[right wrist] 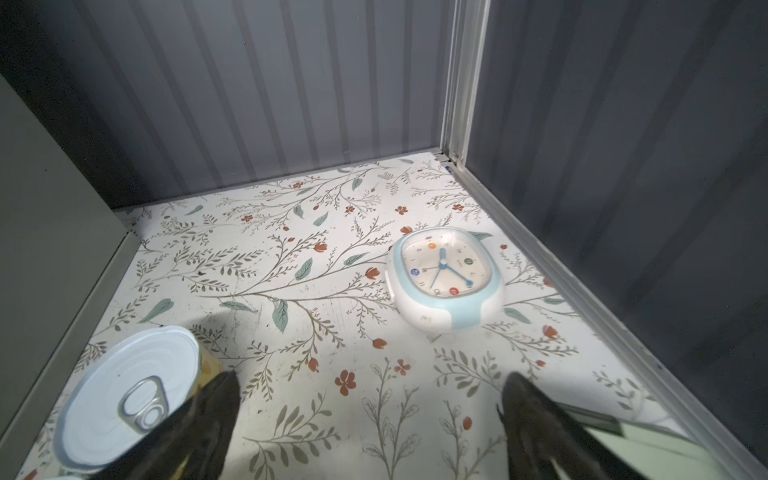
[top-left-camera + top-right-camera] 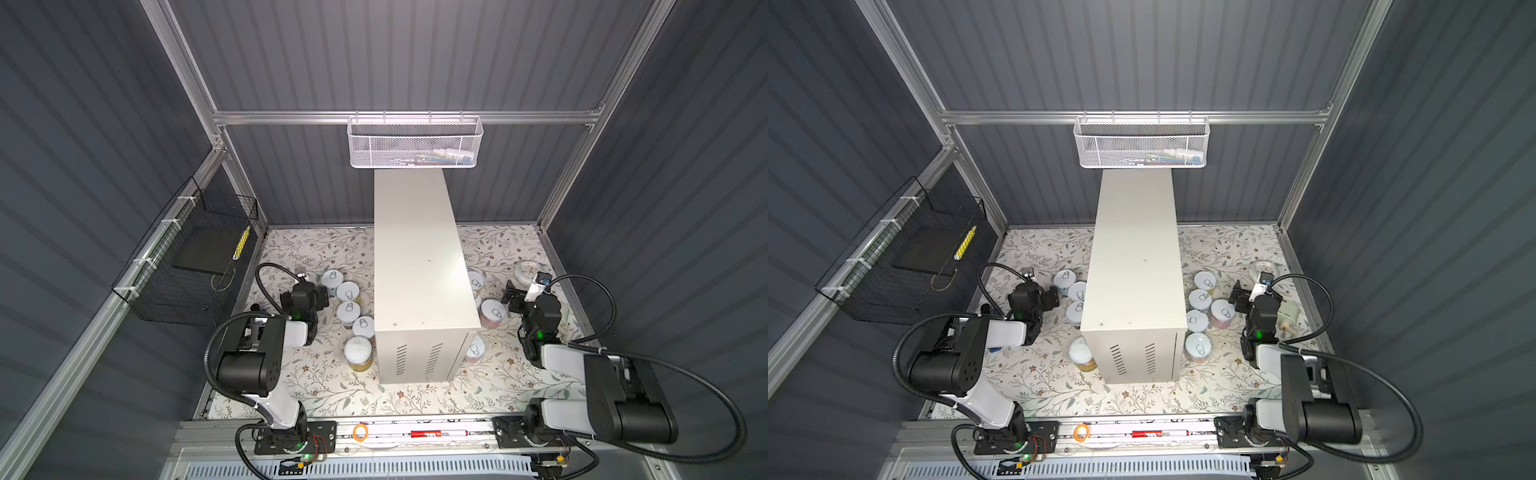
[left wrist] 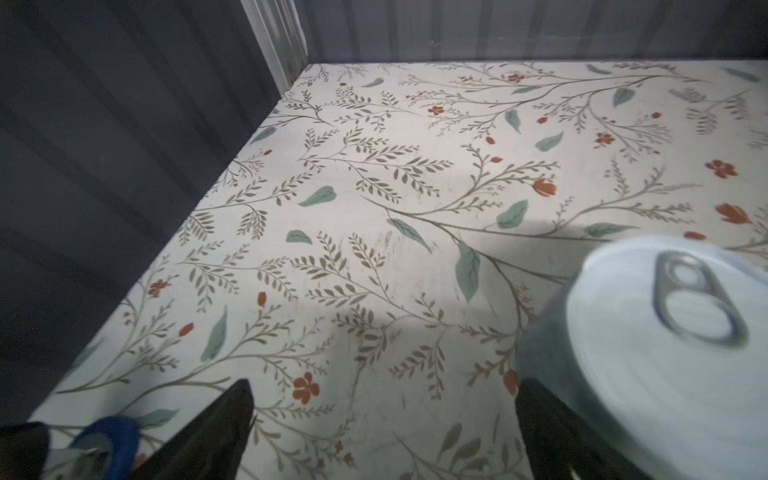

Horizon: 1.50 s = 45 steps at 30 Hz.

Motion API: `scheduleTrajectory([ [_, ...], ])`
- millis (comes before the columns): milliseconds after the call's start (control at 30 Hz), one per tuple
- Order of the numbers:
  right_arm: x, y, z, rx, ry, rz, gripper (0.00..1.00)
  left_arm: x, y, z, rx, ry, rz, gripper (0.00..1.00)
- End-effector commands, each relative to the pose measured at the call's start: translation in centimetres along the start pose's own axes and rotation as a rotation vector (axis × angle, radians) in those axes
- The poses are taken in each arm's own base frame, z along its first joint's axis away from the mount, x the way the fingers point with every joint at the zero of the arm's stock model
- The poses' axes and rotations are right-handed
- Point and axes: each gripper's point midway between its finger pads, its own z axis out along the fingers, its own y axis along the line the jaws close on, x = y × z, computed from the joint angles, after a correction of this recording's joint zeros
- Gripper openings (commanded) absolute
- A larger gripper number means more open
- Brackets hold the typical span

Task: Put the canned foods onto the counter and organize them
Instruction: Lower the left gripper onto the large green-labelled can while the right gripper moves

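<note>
Left gripper [image 3: 384, 388] hangs over the floral mat [image 3: 374, 199] with its black jaws spread wide and empty; a pale blue can [image 3: 665, 353] with a silvery pull-tab lid stands just beside one finger. Right gripper [image 1: 372, 377] is equally wide apart and holds nothing, a yellow-labelled can [image 1: 129, 395] just beside it. A row of five cans [image 2: 348, 311] stands upright on the mat along the left flank of the counter [image 2: 419, 266], a tall cream-white box with slanted vent slots on its near end; a cluster of five [image 2: 1196, 321] stands on the right. Farther off lie a clock [image 1: 446, 274] and, on the back wall, a mesh basket [image 2: 415, 141]
</note>
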Motion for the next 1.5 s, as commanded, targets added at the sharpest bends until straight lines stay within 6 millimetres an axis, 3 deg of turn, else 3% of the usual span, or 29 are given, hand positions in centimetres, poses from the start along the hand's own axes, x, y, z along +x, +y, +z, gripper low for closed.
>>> scheduleTrajectory([
  [0,-3.2,-1.9,-0.6,0.123,0.01,0.055,0.99,-1.7,1.0,-0.4,-0.071,0.066,0.013,0.99],
  [67,-4.7,-2.7,-0.9,0.187,0.049,0.096,0.99,-2.3,0.5,-0.8,-0.034,0.049,-0.016,0.99],
  [133,-5.1,-2.9,-0.9,0.213,0.108,0.137,0.99,-2.8,0.5,-1.5,-0.025,0.049,-0.05,0.99],
  [233,-4.9,-2.0,-1.2,0.183,0.183,0.201,0.99,-3.8,0.4,-2.8,0.006,0.055,-0.151,0.99],
  [400,-4.2,-0.3,-3.2,0.124,0.259,0.239,0.99,-3.9,-0.6,-4.4,0.042,0.251,-0.214,1.0],
  [600,-1.0,1.7,-6.1,0.054,0.394,0.25,0.99,-3.0,-2.2,-11.2,0.217,0.236,-0.243,0.99],
  [767,1.3,3.2,-8.1,0.013,0.483,0.239,0.99,-1.1,-4.0,-16.2,0.358,0.339,-0.253,0.99],
  [933,1.5,3.9,-9.6,-0.005,0.511,0.213,0.99,-0.7,-3.6,-20.5,0.415,0.362,-0.25,0.99],
  [1067,1.0,4.5,-9.4,-0.034,0.511,0.21,0.99,-0.4,-3.5,-23.1,0.475,0.385,-0.263,0.99],
  [1167,1.2,5.0,-9.2,-0.052,0.533,0.201,0.99,-0.2,-4.5,-24.5,0.54,0.405,-0.284,0.99],
  [1467,1.4,6.0,-9.3,-0.107,0.531,0.24,0.99,3.5,-6.5,-25.7,0.638,0.505,-0.312,0.97],
])
